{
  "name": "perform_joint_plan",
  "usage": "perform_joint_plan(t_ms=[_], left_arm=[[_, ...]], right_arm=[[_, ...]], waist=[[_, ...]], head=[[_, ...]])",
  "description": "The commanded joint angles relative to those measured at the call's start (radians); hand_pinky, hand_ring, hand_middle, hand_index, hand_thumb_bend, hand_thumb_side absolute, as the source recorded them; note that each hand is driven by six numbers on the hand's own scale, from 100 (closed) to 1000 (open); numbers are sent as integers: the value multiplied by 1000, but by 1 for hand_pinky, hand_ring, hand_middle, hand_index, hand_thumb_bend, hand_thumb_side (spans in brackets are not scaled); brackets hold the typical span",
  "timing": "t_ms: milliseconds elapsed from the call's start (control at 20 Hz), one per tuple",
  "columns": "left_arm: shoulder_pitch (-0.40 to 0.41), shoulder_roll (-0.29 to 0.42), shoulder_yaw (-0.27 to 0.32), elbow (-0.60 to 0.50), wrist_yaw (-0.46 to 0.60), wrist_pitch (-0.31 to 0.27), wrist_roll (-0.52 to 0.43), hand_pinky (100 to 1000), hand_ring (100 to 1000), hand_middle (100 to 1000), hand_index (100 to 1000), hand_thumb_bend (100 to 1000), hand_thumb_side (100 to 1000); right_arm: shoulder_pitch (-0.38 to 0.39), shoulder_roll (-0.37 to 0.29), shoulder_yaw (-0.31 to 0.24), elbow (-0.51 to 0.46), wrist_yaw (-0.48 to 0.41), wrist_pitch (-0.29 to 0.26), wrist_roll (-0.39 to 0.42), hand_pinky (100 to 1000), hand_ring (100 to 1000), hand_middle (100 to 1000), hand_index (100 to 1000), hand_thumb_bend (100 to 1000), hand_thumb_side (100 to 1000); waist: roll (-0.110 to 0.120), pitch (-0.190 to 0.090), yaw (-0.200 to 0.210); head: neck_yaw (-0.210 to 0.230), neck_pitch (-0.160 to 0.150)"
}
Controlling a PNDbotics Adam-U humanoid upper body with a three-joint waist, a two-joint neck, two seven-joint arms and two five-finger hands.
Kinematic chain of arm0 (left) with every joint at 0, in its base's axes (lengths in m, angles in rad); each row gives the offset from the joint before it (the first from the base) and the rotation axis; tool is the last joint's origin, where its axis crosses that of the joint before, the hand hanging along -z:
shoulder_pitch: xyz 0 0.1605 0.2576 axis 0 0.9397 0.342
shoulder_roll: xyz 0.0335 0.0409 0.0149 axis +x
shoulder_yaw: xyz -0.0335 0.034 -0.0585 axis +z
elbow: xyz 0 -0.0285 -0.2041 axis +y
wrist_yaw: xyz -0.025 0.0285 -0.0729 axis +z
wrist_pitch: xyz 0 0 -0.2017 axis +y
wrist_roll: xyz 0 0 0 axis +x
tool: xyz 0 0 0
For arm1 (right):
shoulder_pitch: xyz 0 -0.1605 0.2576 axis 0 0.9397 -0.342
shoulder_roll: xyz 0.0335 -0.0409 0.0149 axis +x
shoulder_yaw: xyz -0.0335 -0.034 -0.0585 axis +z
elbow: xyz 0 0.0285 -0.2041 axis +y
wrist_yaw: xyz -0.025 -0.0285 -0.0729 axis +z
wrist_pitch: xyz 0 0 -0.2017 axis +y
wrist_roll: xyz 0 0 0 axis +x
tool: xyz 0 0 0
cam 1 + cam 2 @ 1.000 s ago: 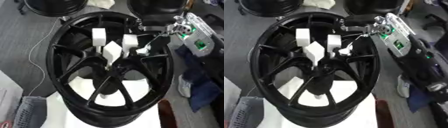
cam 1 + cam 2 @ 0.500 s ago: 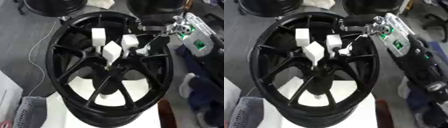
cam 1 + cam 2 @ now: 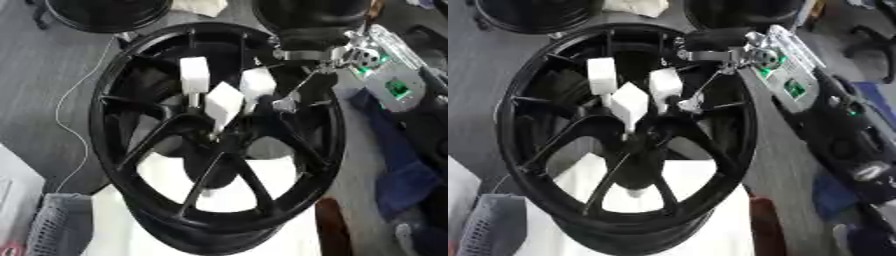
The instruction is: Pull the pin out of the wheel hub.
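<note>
Pins (image 3: 223, 101), white-capped, stiff and light by my judgement, are standing at the wheel hub (image 3: 219, 140); I am reaching in with right hand (image 3: 690, 103), finger spread indiscernible, aiming for a cap.

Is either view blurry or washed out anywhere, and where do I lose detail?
Left eye view: soft throughout; the white blocks are blown out, and the wheel's spokes merge into black. Right eye view: equally soft; the right hand shows glints on metal, and its fingers blur over the rim.
</note>
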Motion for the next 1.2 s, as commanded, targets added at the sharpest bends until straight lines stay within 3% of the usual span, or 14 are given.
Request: perform_joint_plan(t_ms=[50,1200], left_arm=[[-3,13,8,-20,-4,-1,-3,637,652,570,719,100,833],[2,8,5,-21,-3,1,-7,641,653,572,718,100,833]], right_arm=[[-20,-22,-12,-21,-38,-110,139,861,762,330,576,100,459],[-35,-49,-45,-93,-174,-27,154,819,674,230,459,100,423]], waist=[[9,-11,1],[16,-18,-2]], head=[[-3,5],[-5,5]])
